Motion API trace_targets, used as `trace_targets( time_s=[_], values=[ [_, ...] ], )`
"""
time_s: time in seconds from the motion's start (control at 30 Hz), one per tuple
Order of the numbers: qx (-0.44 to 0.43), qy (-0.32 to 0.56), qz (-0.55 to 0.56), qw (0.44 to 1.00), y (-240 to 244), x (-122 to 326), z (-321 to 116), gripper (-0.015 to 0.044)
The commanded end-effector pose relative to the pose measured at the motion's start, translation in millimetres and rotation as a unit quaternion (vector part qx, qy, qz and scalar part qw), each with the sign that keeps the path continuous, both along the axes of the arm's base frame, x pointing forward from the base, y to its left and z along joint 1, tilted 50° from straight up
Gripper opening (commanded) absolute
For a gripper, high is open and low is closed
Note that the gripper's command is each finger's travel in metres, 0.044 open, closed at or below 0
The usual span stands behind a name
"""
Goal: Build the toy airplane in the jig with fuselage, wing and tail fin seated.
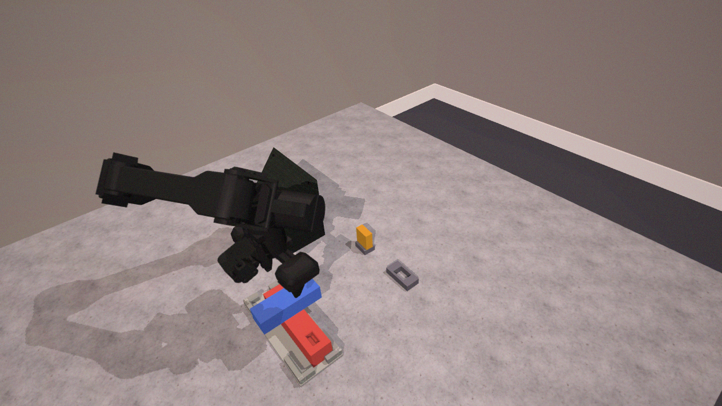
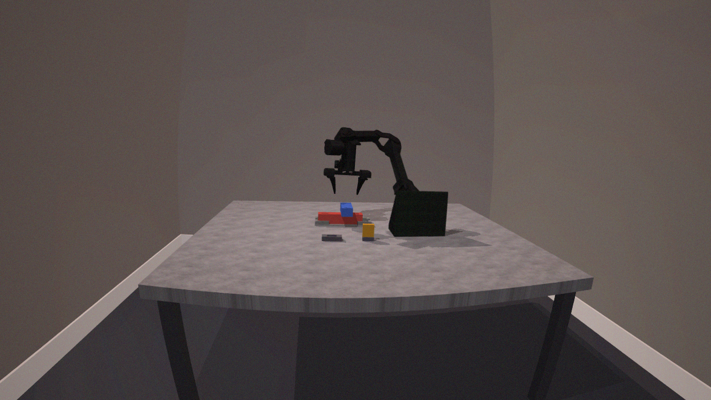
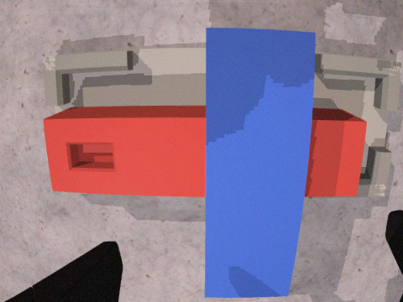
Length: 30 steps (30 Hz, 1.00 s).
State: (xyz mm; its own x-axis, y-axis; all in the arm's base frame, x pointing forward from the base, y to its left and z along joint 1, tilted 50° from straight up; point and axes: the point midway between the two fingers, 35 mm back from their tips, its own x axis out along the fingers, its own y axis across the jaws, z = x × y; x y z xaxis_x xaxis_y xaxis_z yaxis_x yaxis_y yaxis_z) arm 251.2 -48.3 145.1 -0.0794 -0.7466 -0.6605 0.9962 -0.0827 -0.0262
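Observation:
My gripper [image 2: 345, 193] [image 3: 260, 244] is open and empty, above the blue wing [image 1: 287, 306] [image 2: 346, 209] [image 3: 256, 189]. The wing lies across the red fuselage [image 1: 303, 330] [image 2: 328, 218] [image 3: 159, 155]; its tab is hidden. The fuselage lies lengthwise in the pale jig [image 1: 280, 344] [image 3: 172, 60], looking level in the exterior view, nearer one long side in the wrist view. Its underside is hidden, so I cannot tell how fully it is seated. Its tail socket is empty. The orange tail fin [image 1: 364, 237] [image 2: 368, 230] stands upright in a small dark holder [image 2: 367, 239].
A dark grey holder [image 1: 409, 283] [image 2: 325, 238] with an empty opening lies on the table beside the fin's holder. The arm's dark base block [image 2: 417, 214] stands right of the jig in the exterior view.

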Motion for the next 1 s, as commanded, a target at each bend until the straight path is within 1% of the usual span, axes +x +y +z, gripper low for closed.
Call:
trace_targets(
  time_s=[0.0,0.17,0.23,0.33,0.47,0.63,0.7,0.97],
  values=[
    [0.003,0.008,0.015,1.0,18.3,-0.8,15.8,0.044],
    [0.003,0.015,0.019,1.0,18.5,3.5,15.1,0.044],
    [0.008,0.062,0.06,0.996,18.3,3.5,15.1,0.044],
    [0.021,0.169,0.154,0.973,17.9,3.5,15.1,0.044],
    [0.037,0.305,0.274,0.911,17.3,3.5,15.1,0.044],
    [0.055,0.453,0.405,0.792,16.6,3.5,15.0,0.044],
    [0.058,0.471,0.422,0.773,16.5,3.5,15.0,0.044],
    [0.058,0.471,0.422,0.773,16.5,3.5,15.0,0.044]
  ],
)
